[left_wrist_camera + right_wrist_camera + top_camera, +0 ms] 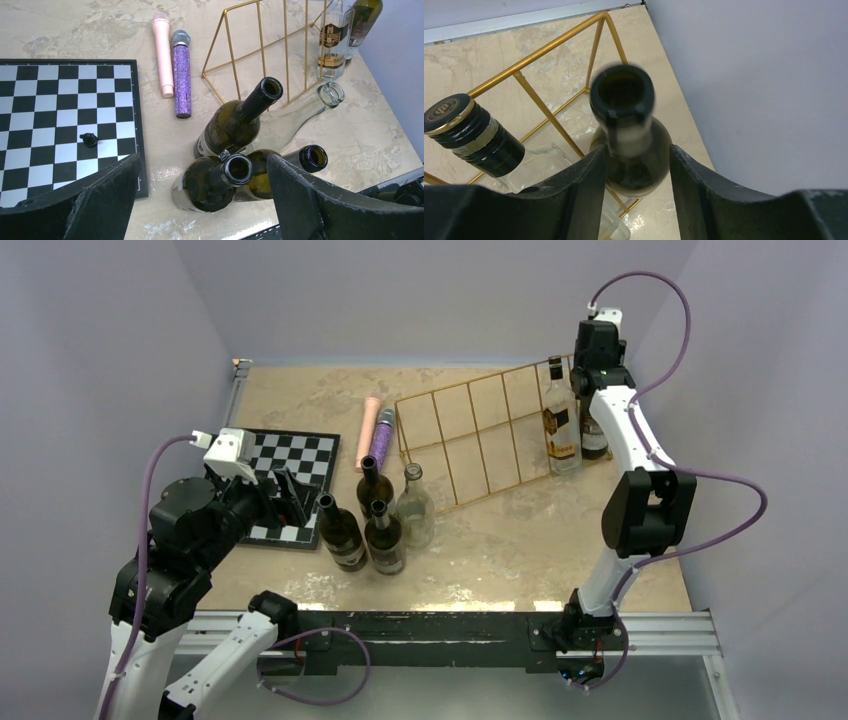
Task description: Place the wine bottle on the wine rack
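The wine rack (478, 435), a long golden wire frame, lies at the back of the table. At its right end a dark green wine bottle (624, 100) stands upright, its open mouth blurred. My right gripper (636, 165) sits around that bottle's neck. Its fingers stand slightly apart from the glass, so it is open. From the top view the bottle (593, 435) is half hidden behind the right arm. My left gripper (205, 180) hangs open beside a cluster of bottles, holding nothing, with one dark bottle mouth (237, 169) just beyond its fingers.
A clear bottle with a black cap (562, 425) stands next to the dark one. Three dark bottles and a clear one (414, 510) cluster at centre. A pink microphone (370, 430) and a purple one (381, 440) lie beside the chessboard (290, 465). The side wall is close on the right.
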### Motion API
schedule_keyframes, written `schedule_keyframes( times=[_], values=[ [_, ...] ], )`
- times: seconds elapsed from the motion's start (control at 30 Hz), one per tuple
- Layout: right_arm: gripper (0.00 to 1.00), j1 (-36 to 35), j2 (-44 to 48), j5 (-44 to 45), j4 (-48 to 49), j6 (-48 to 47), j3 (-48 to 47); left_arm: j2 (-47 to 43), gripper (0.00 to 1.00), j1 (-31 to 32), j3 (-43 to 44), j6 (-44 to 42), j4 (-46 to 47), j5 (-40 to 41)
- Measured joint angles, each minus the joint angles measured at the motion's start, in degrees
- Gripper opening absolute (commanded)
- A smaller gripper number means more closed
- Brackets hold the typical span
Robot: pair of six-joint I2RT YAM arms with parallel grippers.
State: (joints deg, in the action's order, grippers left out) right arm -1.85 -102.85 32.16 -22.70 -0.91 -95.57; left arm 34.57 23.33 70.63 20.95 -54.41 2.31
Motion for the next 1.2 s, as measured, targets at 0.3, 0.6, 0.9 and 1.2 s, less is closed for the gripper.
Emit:
schedule_keyframes(
  times=[0.3,0.6,0.9,1.2],
  values=[
    [0.58,0.68,-2.47,-0.17,0.15,0.00,-0.31,0.50,0.99,0.00,0.31,-0.66,-0.09,0.35],
    [0.63,0.74,-3.65,-0.61,0.50,0.02,-0.31,0.50,0.99,0.00,0.31,-0.63,-0.11,0.37],
    [0.57,0.76,-3.65,-3.17,2.03,0.00,-0.31,0.52,0.99,0.00,0.31,-0.61,-0.09,0.37],
    [0.54,1.38,-5.33,-7.89,4.31,-0.92,-3.78,0.59,0.99,0.00,0.28,-0.61,-0.04,0.37]
  ],
)
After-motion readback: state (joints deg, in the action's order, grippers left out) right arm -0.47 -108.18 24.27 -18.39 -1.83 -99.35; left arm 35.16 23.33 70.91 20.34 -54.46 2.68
